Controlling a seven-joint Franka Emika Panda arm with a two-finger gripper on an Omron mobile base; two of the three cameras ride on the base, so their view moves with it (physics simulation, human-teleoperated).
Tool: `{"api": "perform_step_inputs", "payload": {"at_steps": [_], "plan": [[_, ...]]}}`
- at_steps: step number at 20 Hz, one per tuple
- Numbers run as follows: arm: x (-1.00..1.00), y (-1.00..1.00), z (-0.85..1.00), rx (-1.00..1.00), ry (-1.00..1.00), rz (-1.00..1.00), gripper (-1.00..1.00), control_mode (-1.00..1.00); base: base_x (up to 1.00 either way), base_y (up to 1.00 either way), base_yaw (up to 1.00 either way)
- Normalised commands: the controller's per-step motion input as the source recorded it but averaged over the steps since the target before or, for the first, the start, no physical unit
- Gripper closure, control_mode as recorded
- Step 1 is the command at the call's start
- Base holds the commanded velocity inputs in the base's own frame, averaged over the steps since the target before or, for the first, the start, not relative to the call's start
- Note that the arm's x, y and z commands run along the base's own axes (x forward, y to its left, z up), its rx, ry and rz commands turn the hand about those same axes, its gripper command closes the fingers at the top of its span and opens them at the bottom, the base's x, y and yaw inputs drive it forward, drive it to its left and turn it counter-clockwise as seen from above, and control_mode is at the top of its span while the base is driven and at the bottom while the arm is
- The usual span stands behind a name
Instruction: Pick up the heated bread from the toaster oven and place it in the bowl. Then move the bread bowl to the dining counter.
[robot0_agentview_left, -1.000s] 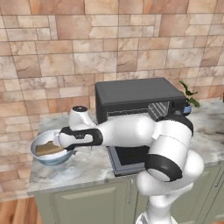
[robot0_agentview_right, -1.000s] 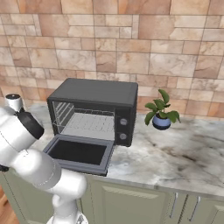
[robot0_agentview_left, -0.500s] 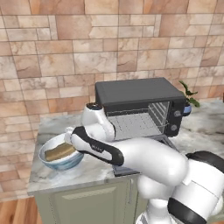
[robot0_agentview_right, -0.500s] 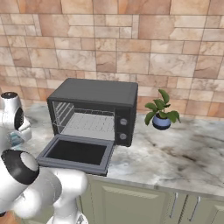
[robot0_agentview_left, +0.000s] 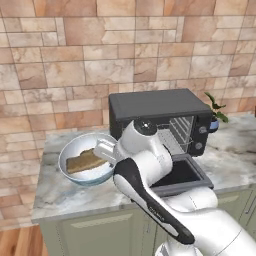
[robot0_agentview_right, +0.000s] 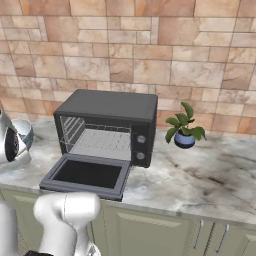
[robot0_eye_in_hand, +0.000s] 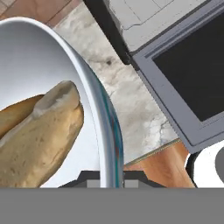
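Bowl w/ bread gripped at its rim, oven door down.
Marbled counter (robot0_agentview_right: 210, 175) carries the toaster oven (robot0_agentview_left: 160, 117), door dropped flat, rack bare. Bowl (robot0_agentview_left: 70, 152) left of oven, tan bread (robot0_agentview_left: 84, 161) inside. Gripper (robot0_agentview_left: 104, 151) clamped shut on bowl's right rim (robot0_eye_in_hand: 105, 127). Small potted plant (robot0_agentview_right: 184, 129) right of oven.

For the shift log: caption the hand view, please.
Hand shut on glossy pale bowl's rim, tan bread inside, beside open dark toaster oven.
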Motion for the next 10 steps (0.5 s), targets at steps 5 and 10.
{"api": "perform_step_inputs", "payload": {"at_steps": [5,10], "plan": [[-0.62,-0.55,1.0,0.09,-0.15,-0.06,1.0,-1.0,0.0,0.0,0.0],[-0.49,-0.76,0.77,0.15,-0.12,0.0,1.0,-1.0,0.0,0.0,0.0]]}}
